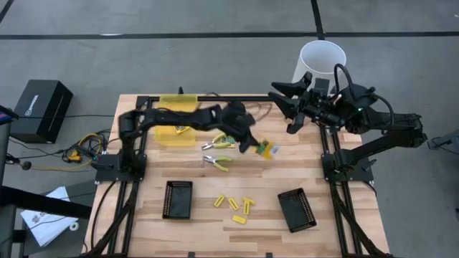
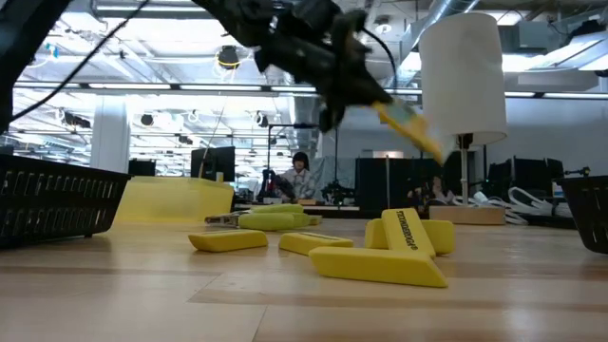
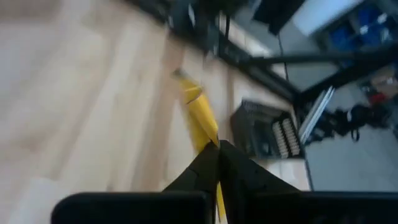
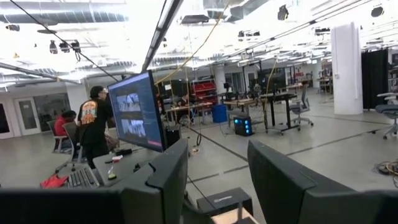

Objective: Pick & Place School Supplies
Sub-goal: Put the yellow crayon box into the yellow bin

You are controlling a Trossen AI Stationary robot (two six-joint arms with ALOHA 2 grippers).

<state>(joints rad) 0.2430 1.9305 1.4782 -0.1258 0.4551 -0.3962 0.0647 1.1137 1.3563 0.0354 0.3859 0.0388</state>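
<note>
Overhead first: left gripper (image 1: 252, 143) reaches out over the middle of the table (image 1: 143, 229), fingers pinched tight on a flat yellow-green packet (image 1: 268, 150) that hangs clear of the wood. Just left of it lie two plier-like tools, one (image 1: 218, 142) near the arm, the other (image 1: 219, 163) a little closer to the front. Five yellow stubby pieces (image 1: 234, 205) sit scattered between the two black trays, left tray (image 1: 178, 198) and right tray (image 1: 296, 209). A translucent yellow container (image 1: 177, 118) rests at the back under the left arm. Right gripper (image 1: 287, 104) waits at the back right edge, beside a white lamp (image 1: 318, 63), fingers apart and empty.

Table level now: packet (image 2: 410, 125) tilts down from the closed fingers, high above the wood, with stubby pieces (image 2: 376, 266) in the foreground.

Left wrist: dark fingers (image 3: 205, 168) meet on the packet's (image 3: 200, 118) yellow edge, a tray beyond.

Right wrist: fingers (image 4: 168, 171) stand apart, nothing between them, people at desks across the room.
</note>
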